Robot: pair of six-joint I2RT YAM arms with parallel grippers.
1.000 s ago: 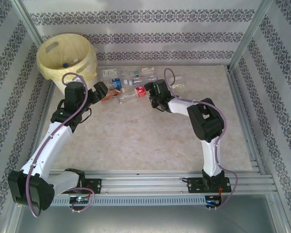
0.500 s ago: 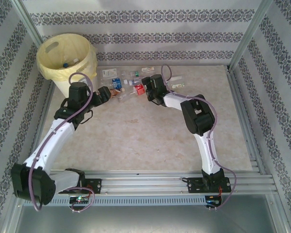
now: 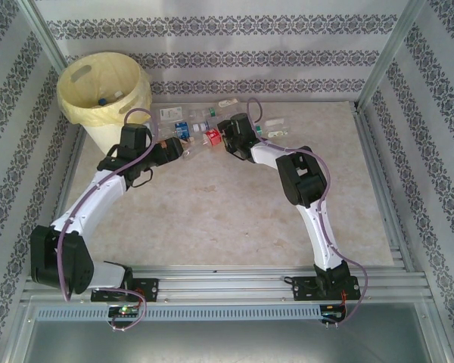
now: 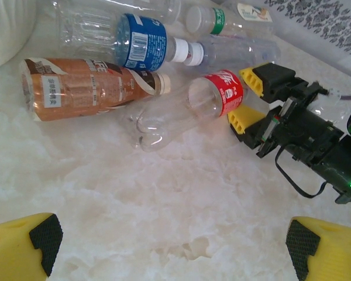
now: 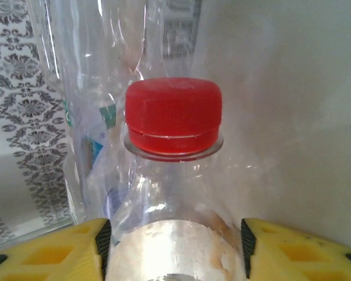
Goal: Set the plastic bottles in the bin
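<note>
Overall light: bright, soft and even, coming down from above onto the marbled table point(image 3: 234, 212).
Shadows: my arms are throwing only faint, soft-edged ones beneath themselves.
Glare: white streaks are glinting on the clear bottles point(image 4: 88, 29) and on the red-capped bottle point(image 5: 173, 117); the table is washing out pale in the left wrist view.
Focus: the red cap is reading fairly sharp; the patterned wall point(image 5: 17, 88) behind is softening, and my right fingers point(image 5: 47, 252) are blurring at the bottom edge.
Corners: my left fingertips point(image 4: 23, 246) are showing slightly soft.
Top view: looking hazy and low in contrast, the frame posts point(image 3: 393, 51) splaying outward.
</note>
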